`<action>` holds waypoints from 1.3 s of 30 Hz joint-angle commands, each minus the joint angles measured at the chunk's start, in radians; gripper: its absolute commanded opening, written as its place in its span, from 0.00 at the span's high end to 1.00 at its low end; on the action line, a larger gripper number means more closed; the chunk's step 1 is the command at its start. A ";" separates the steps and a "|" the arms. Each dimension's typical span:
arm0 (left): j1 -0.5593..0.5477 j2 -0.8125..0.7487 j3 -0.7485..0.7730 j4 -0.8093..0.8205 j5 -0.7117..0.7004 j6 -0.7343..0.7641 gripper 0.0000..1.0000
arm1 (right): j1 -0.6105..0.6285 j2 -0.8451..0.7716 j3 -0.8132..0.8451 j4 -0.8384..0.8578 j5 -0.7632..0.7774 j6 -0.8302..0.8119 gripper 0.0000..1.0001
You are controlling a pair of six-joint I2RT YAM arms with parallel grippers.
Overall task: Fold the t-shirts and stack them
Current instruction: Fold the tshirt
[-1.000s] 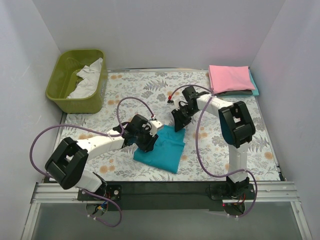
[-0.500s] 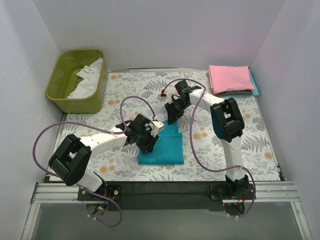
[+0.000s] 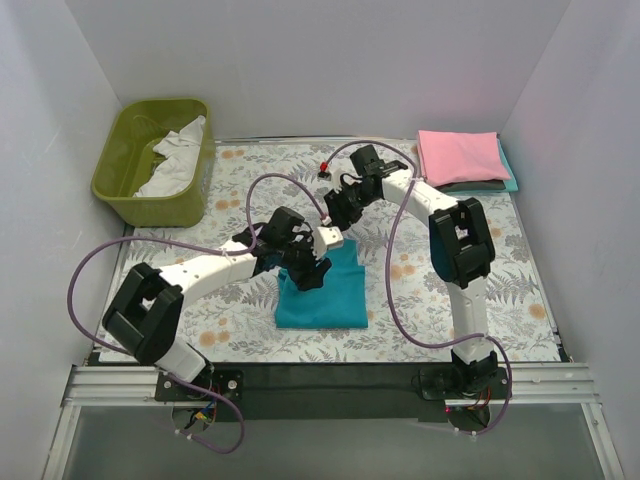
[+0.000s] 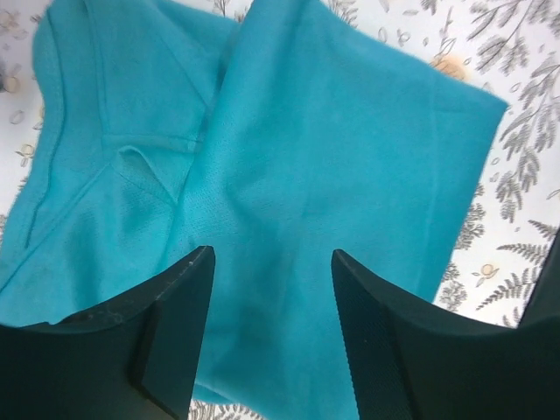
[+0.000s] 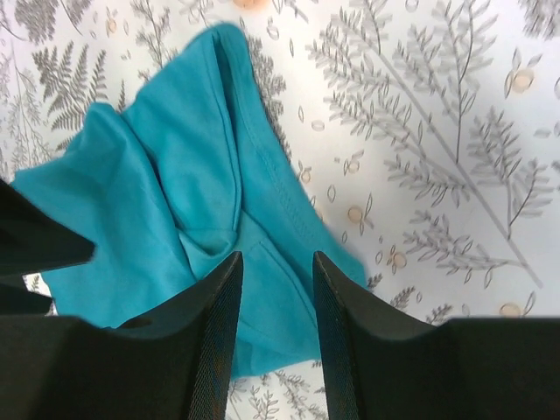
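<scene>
Lying folded on the desk point(image 3: 250, 170), the teal t-shirt point(image 3: 325, 300) is partly covered by the left claw point(image 4: 267, 262), seen parted and empty; the right claw point(image 5: 276, 262) is likewise released. The stack point(image 3: 508, 181) under the pink t-shirt point(image 3: 458, 155) is mostly hidden.

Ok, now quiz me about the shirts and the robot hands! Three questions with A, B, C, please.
1. Where does the pink shirt lie?
A. in the middle of the table
B. at the table's far right corner
C. at the table's near left corner

2. What colour is the middle shirt?
A. yellow
B. white
C. teal

3. How is the left gripper?
A. open, holding nothing
B. shut on the shirt
C. shut on a cup

Answers:
1 B: it lies at the back, by the right wall.
2 C: both wrist views show teal cloth.
3 A: its fingers stand apart, with the shirt lying flat below the gap.
</scene>
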 commanded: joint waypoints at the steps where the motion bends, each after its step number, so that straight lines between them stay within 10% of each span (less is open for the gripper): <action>1: 0.023 0.045 0.025 0.045 0.065 0.117 0.47 | 0.008 0.058 0.066 0.012 -0.066 -0.007 0.62; 23: 0.111 0.143 -0.058 0.248 0.254 0.350 0.53 | 0.023 0.216 0.020 0.064 -0.150 0.010 0.67; 39: 0.117 0.148 -0.031 0.215 0.232 0.359 0.95 | 0.023 0.225 -0.020 0.064 -0.177 -0.004 0.77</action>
